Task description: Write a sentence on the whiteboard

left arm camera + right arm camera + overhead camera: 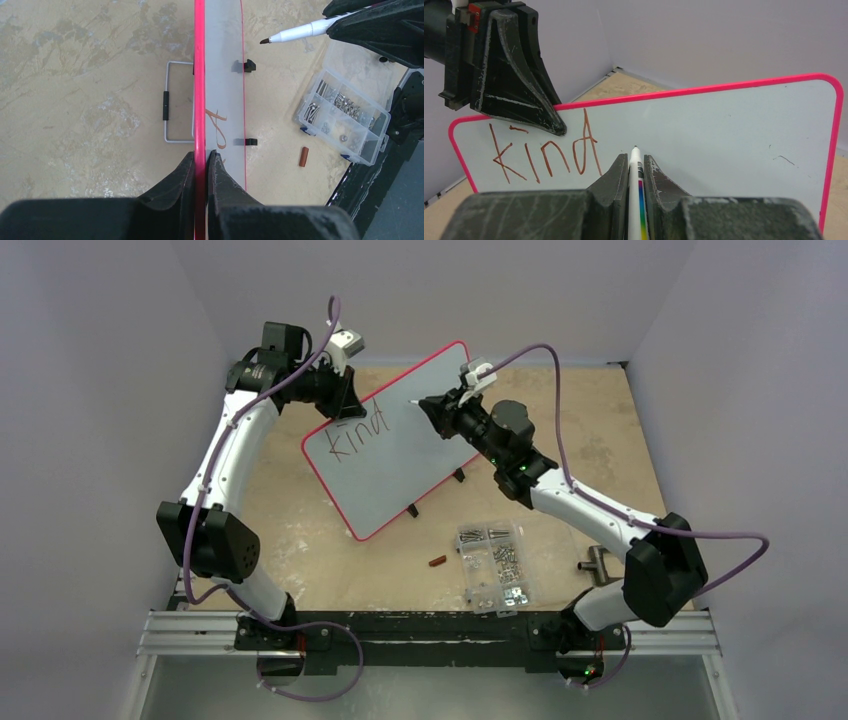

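Observation:
The whiteboard (pixel 400 455) stands tilted on edge on its black clip feet, pink rim all round. My left gripper (pixel 349 400) is shut on its top rim (pixel 200 75), one finger on each face (pixel 201 157). One of its fingers (pixel 519 85) shows over the board's upper left corner in the right wrist view. Of the sentence, the reddish-brown letters "kind" (pixel 544 155) are on the board (pixel 724 130), also seen as "kind" (pixel 358 432) from above. My right gripper (pixel 636 160) is shut on a white marker (pixel 636 172). The marker's tip (pixel 263 41) hovers just right of the "d", a small gap off the board's face.
A clear compartmented screw box (pixel 493 565) lies near the front, with a small brown cap (pixel 436 562) to its left. A metal T-shaped piece (pixel 595 562) lies by the right arm. A wire loop (pixel 172 102) lies behind the board. Purple walls close in the table.

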`<state>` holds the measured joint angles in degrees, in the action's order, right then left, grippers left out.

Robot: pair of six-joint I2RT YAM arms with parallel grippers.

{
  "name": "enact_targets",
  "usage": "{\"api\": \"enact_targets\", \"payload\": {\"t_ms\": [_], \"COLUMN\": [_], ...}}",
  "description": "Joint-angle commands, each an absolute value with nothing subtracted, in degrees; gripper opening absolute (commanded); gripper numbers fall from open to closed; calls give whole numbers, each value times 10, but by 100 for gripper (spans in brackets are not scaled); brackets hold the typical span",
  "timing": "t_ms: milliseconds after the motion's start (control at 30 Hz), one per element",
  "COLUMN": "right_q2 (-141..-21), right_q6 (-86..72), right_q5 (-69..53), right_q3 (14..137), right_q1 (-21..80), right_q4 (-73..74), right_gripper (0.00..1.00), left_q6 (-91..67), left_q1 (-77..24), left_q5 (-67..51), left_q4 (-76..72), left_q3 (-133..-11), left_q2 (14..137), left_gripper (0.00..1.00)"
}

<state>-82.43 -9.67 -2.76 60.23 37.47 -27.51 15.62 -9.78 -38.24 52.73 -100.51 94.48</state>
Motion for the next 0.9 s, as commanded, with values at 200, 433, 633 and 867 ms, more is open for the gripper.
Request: {"api": "enact_targets", "payload": {"t_ms": [200, 433, 633, 867], "right_q2": [-845, -863, -876, -896], "right_q6": [-106, -122, -135, -146], "right_q5": [-54, -69, -86, -107], "right_q3": [631, 636, 641, 653], "right_q1": [373, 372, 373, 373], "right_q4": [-321, -339, -351, -365], "right_gripper": [0, 0, 0, 0], "left_q6": [203, 202, 203, 203], "left_q1": [-104, -105, -105, -105], "left_q5": [-335, -336, -334, -334], "left_q4": [546, 549, 550, 550], "left_q3": [-996, -998, -999, -999], "left_q2": [940, 941, 941, 940], "left_gripper": [0, 0, 0, 0]}}
